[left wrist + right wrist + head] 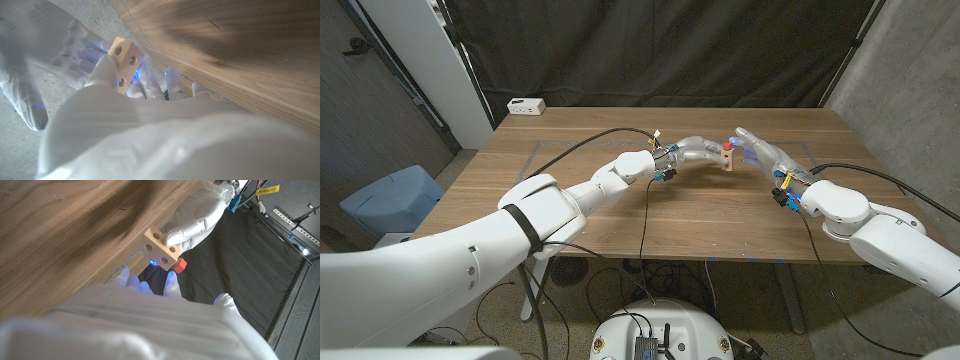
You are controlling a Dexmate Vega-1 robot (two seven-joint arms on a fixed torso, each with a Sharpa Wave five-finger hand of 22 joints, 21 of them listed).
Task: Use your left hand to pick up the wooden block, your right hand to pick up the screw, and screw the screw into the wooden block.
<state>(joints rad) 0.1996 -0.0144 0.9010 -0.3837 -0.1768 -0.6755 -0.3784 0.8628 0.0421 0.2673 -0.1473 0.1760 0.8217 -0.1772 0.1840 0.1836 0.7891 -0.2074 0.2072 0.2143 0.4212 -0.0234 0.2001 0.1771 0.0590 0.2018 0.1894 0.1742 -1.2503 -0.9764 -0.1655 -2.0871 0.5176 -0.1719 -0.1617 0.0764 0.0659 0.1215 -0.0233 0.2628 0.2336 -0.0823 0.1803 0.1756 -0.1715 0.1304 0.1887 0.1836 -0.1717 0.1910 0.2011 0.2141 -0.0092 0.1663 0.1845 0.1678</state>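
Observation:
My left hand [698, 150] holds the pale wooden block [727, 158] off the table near its far middle. In the left wrist view its thumb presses the block [125, 59], whose round holes face the camera. The screw's red head [726, 145] sticks out of the block; its shaft is hidden. My right hand [767, 157] reaches in from the right with fingers stretched out beside the block. In the right wrist view a fingertip [171, 277] touches the red head [180, 266] next to the block [160, 250], while the thumb [222, 300] stands apart from it.
A white power strip [526, 105] lies at the table's far left corner. Black cables [590, 140] trail from both wrists across the wooden table [620, 215]. A dark curtain hangs behind the table, and a blue bin [390, 195] stands on the floor to the left.

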